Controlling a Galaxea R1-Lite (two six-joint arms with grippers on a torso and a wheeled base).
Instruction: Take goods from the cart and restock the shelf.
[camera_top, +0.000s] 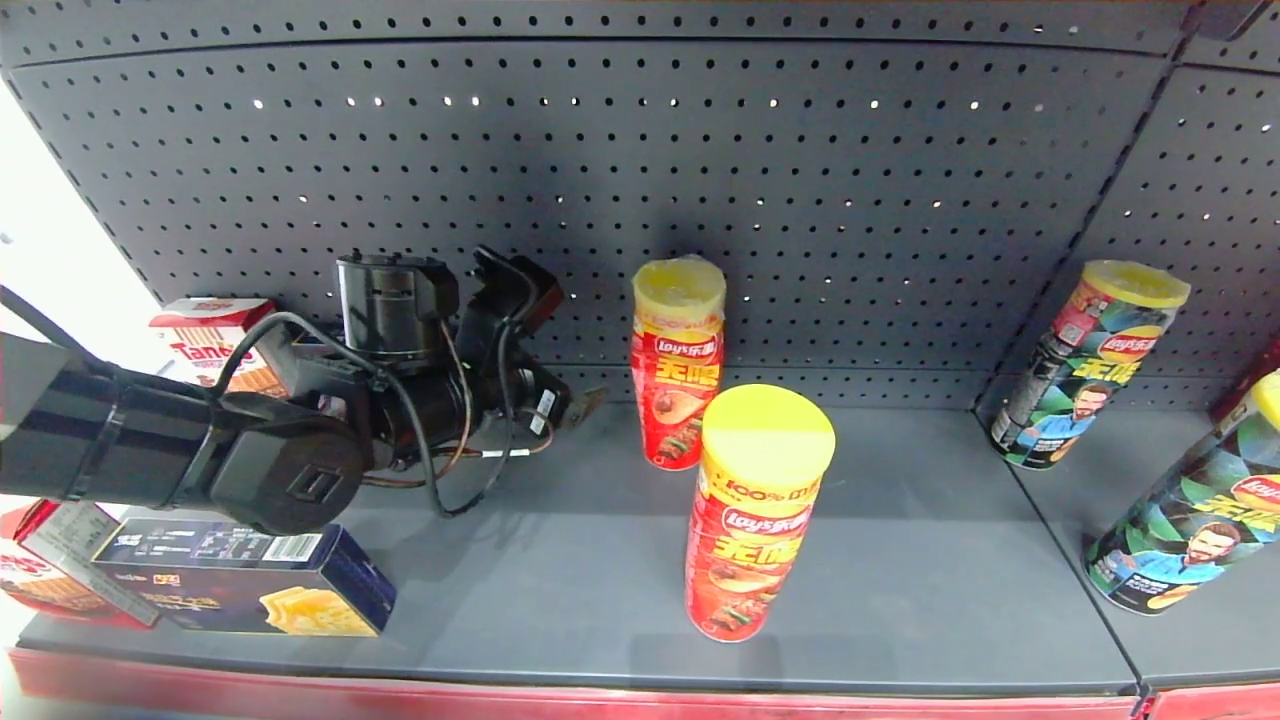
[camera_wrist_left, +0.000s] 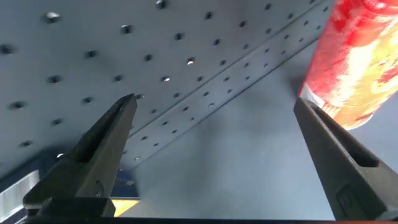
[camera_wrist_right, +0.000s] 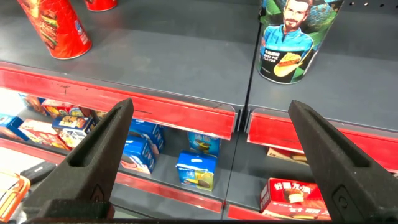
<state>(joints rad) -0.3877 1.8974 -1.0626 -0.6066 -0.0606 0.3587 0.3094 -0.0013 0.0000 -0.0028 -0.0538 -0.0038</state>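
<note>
The right claw (camera_wrist_right: 210, 104) gapes empty before the shelf (camera_top: 560, 560) edge. On the shelf a red can (camera_top: 758, 510) stands upright near the front; farther back the left claw (camera_wrist_left: 214, 102), wide open and empty, hangs beside a second can (camera_top: 677, 365).

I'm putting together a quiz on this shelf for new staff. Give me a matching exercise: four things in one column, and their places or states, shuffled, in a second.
1. rear red chip can
2. front red chip can
3. dark blue box
4. left gripper

A. open and empty
B. beneath the left arm
C. upright, close to the perforated back panel
D. upright, nearer the front edge of the shelf

Pairs: 1-C, 2-D, 3-B, 4-A
</note>
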